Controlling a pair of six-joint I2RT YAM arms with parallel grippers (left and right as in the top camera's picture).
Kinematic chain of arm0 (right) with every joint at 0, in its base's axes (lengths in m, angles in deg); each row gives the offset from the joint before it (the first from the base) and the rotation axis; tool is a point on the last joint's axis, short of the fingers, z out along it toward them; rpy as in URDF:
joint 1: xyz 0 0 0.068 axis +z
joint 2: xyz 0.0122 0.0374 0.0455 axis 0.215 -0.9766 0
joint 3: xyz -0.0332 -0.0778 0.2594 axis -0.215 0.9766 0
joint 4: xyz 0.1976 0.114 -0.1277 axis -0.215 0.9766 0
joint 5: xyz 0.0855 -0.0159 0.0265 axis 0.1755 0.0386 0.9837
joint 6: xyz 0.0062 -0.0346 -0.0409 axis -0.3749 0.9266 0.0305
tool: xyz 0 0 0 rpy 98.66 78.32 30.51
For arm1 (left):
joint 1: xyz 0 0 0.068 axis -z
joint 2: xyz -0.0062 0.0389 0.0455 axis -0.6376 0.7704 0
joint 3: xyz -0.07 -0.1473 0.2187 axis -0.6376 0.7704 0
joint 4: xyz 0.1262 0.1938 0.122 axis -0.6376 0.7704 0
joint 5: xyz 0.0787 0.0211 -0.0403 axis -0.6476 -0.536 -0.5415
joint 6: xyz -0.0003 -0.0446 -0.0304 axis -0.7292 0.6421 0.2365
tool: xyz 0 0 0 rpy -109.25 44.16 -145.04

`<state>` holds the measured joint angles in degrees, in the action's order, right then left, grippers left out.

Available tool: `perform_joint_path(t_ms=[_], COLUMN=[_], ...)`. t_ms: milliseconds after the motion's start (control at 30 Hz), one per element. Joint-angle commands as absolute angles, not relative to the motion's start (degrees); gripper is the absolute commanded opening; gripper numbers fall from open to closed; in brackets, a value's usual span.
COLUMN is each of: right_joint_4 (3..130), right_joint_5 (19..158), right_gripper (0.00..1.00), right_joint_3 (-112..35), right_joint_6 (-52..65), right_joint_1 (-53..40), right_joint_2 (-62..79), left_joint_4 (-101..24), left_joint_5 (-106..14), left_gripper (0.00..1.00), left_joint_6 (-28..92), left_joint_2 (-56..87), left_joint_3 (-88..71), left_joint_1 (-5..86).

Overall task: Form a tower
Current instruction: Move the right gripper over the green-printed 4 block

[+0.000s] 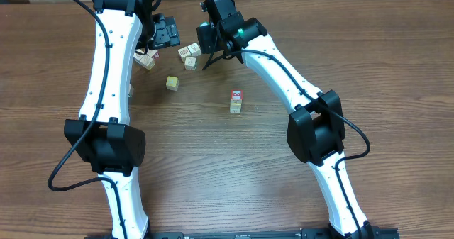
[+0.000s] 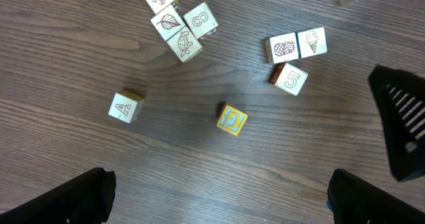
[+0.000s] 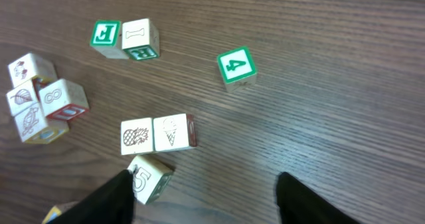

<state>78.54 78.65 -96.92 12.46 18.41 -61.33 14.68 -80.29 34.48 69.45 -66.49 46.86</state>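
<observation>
The tower is a short upright stack of pale cubes with a red-marked cube on top, standing alone at mid table; neither wrist view shows it. My right gripper hangs open over a small group of loose cubes to the tower's upper left. A "5" cube lies on the table well below its left finger, and nothing is held. My left gripper stands wide open and empty at the far left, above scattered cubes.
Pineapple and ice-cream cubes lie side by side beyond the "5". A green "4" cube and a green-and-white pair lie farther off. A yellow cube, an "A" cube and a cluster lie scattered on the left side.
</observation>
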Motion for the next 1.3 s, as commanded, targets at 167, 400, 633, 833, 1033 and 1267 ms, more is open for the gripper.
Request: perform_joint_path(t_ms=[167,400,633,833,1033,1267], right_joint_4=[79.68,88.84,88.53,83.61,78.61,71.94], right_joint_5=[80.37,80.96,81.71,81.9,86.56,86.54], right_gripper=[0.63,0.61,0.59,0.6,0.63,0.62], right_joint_3=[-98.43,-110.56,-112.31,-112.29,-112.27,-112.24], right_joint_6=[15.47,16.63,20.76,25.29,26.75,26.77], right_joint_1=[17.89,14.68,12.58,12.95,13.15,14.24], right_joint_2=[-58.42,-57.55,-58.18,-61.59,-67.38,-73.92], left_joint_4=[14.57,14.57,14.57,14.57,14.57,14.57], left_joint_5=[-80.03,-80.03,-80.03,-80.03,-80.03,-80.03], left_gripper=[1.0,1.0,0.99,1.0,1.0,1.0], left_joint_6=[35.26,35.28,35.28,35.28,35.28,35.28], left_joint_2=[68.66,68.66,68.66,68.66,68.66,68.66], left_joint_3=[-67.39,-67.39,-67.39,-67.39,-67.39,-67.39], left_joint_1=[46.88,46.88,46.88,46.88,46.88,46.88])
